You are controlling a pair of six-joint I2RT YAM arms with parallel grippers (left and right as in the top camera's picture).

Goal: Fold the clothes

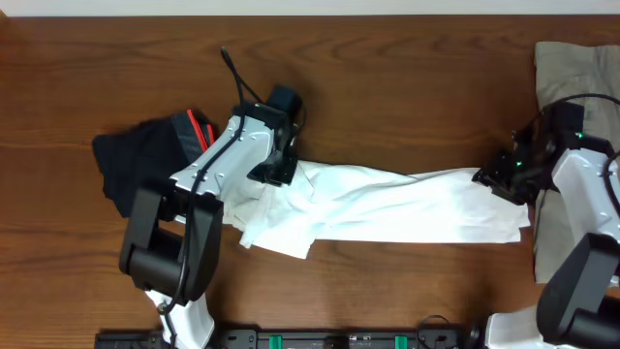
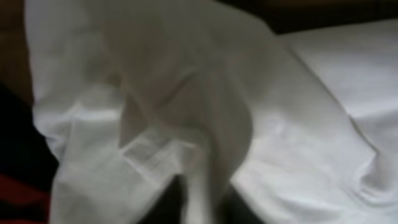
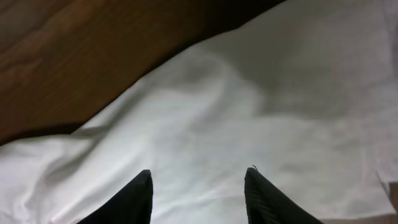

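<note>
The white T-shirt [image 1: 407, 208] lies stretched in a long crumpled band across the middle of the table. My left gripper [image 1: 276, 173] is at its left end. In the left wrist view a raised fold of the T-shirt [image 2: 298, 124] is pinched between the left gripper's dark fingers [image 2: 205, 202]. My right gripper [image 1: 491, 180] is at the shirt's right end. In the right wrist view the right gripper's fingers [image 3: 199, 177] are spread apart just over the T-shirt [image 3: 249, 112], holding nothing. The black shorts [image 1: 140, 160] with a red-marked waistband lie at the left. The khaki-grey garment [image 1: 572, 68] lies at the far right.
The wooden table [image 1: 387, 87] shows bare brown wood behind the shirt and in the right wrist view [image 3: 74, 56]. The shorts touch the shirt's left end, under the left arm. The right arm lies over the khaki garment near the table's right edge.
</note>
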